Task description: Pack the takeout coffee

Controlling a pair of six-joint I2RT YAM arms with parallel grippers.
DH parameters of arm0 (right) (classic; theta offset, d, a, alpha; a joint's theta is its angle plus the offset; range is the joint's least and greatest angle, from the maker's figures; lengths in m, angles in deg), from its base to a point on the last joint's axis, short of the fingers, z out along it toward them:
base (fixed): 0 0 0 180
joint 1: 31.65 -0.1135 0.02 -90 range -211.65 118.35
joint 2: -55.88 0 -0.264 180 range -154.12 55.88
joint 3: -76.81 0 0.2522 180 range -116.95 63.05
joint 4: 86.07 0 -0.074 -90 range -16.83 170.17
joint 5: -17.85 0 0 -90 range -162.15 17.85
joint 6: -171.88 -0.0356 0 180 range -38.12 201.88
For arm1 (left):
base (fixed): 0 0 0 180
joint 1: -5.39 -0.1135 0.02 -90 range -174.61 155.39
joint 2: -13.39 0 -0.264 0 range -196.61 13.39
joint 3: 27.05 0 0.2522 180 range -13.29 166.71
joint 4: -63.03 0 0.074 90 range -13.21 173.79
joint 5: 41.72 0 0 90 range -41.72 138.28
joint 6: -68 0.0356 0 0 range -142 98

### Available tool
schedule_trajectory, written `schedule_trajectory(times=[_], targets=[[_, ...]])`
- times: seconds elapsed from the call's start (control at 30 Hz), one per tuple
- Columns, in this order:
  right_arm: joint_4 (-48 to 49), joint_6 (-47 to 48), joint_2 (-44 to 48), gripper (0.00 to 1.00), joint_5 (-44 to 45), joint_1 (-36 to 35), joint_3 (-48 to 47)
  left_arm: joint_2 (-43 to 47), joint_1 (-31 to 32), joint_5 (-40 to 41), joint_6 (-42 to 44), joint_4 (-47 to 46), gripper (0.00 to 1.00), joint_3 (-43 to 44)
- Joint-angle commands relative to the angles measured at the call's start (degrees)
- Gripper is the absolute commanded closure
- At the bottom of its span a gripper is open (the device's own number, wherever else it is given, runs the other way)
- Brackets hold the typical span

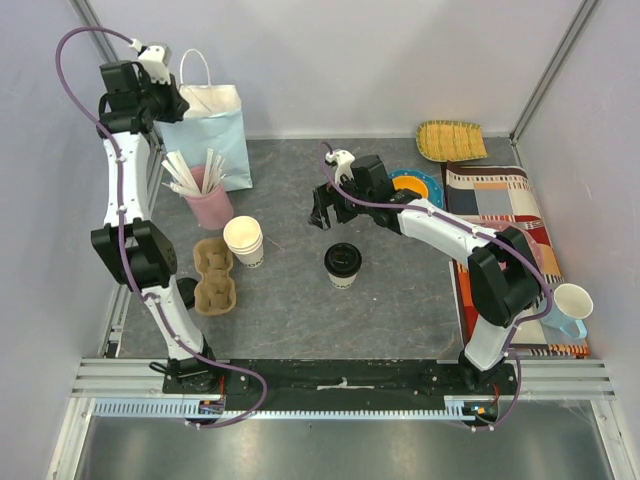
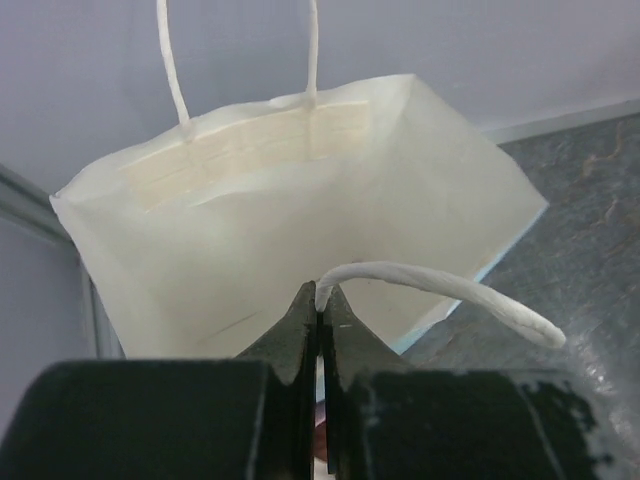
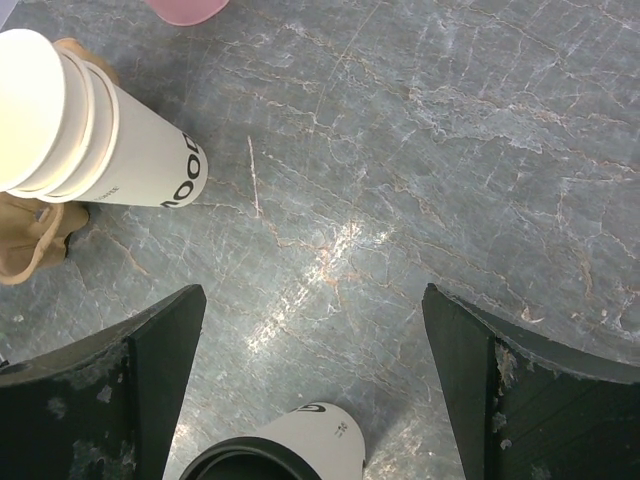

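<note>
My left claw (image 2: pixel 320 305) was clamped on the handle (image 2: pixel 440 286) of the paper bag (image 2: pixel 300 190) while my right claw (image 3: pixel 312 300) hung wide apart just above the takeout coffee (image 3: pixel 290 450) on the tabletop (image 3: pixel 450 150), a reach that next, I judged, required descending around the cup and closing.

The grey table (image 1: pixel 290 190) holds takeout coffee (image 1: pixel 342 263), stacked cups (image 1: pixel 244 241), pink cup (image 1: pixel 210 207), cardboard carrier (image 1: pixel 213 277).

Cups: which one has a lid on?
The small white cup mid-table, under a black lid; the stacked cups and pink cup stand open.
</note>
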Motion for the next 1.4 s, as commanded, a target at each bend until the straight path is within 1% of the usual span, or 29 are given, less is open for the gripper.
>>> schedule_trajectory(times=[0.0,0.17,0.27,0.3,0.4,0.43,0.5,0.67,0.73,0.77,0.87,0.97,1.1,1.13,1.17,1.2,1.23,1.27,1.37], targets=[[0.59,-0.72,1.88,0.02,3.33,0.79,-2.15,-1.32,3.73,-1.72,-6.46,-5.5,0.98,7.77],[0.5,-2.66,4.08,0.02,7.91,2.63,-0.48,-1.15,8.31,-1.73,-5.49,-5.86,0.98,8.49],[0.59,-3.71,6.27,0.02,9.32,4.3,0.57,-0.88,10.25,-1.21,-8.74,-6.03,0.98,8.31],[0.59,-3.89,6.72,0.02,9.5,4.66,0.75,-0.79,11.03,-0.94,-11.01,-6.12,0.98,8.4],[0.5,-3.63,8.39,0.02,10.72,5.54,1.45,-0.88,11.92,-1.37,-13.4,-6.91,0.98,8.31],[0.41,-3.45,8.91,0.02,11.42,5.8,1.71,-0.79,13.75,-1.29,-13.67,-7.09,0.98,8.31],[0.41,-3.36,9.97,0.02,12.13,6.5,1.98,-1.05,15.42,-0.51,-14.54,-7.7,0.98,8.66],[0.15,-4.24,12.69,0.02,14.24,9.22,2.33,-1.15,18.24,0.64,-18.05,-7.36,0.98,10.77],[0.15,-4.76,13.49,0.02,15.2,10.02,2.42,-0.27,19.74,2.66,-21.57,-5.17,0.98,9.99],[0.06,-5.64,14.36,0.02,15.56,10.98,2.42,0.26,20.44,3.62,-22.88,-4.81,0.98,7.98],[0.24,-7.13,14.55,0.02,15.91,11.95,1.28,1.76,23.25,6.09,-23.77,-3.84,0.98,4.72],[0.24,-8.72,14.11,0.02,14.34,13.09,-1.61,2.28,25.1,5.4,-23.86,-3.92,0.98,2.96],[1.28,-9.6,14.28,0.02,9.86,15.46,-5.39,2.99,25.89,-1.53,-22.64,-5.86,0.98,0.75],[1.2,-9.6,13.85,0.02,6.37,16.25,-6.18,3.16,25.89,-2.6,-22.37,-6.21,0.98,0.23],[1.03,-10.3,11.84,0.02,4.25,17.39,-7.15,3.34,25.89,-3.65,-22.2,-6.47,0.98,-0.82],[0.5,-13.18,10.6,0.02,2.57,18.01,-8.81,3.34,25.89,-4.53,-22.11,-6.82,0.98,-1.09],[0.59,-14.25,7.89,0.05,-0.93,18.28,-9.44,3.34,25.98,-4.89,-22.28,-6.83,0.98,-1.44],[0.76,-15.13,6.56,0.06,-2.09,18.46,-10.14,3.34,26.07,-5.33,-22.11,-6.83,0.98,-1.62],[4.96,-20.14,3.74,0.09,-5.78,18.2,-11.12,3.34,26.25,-4.9,-21.76,-6.83,0.98,-1.8]])
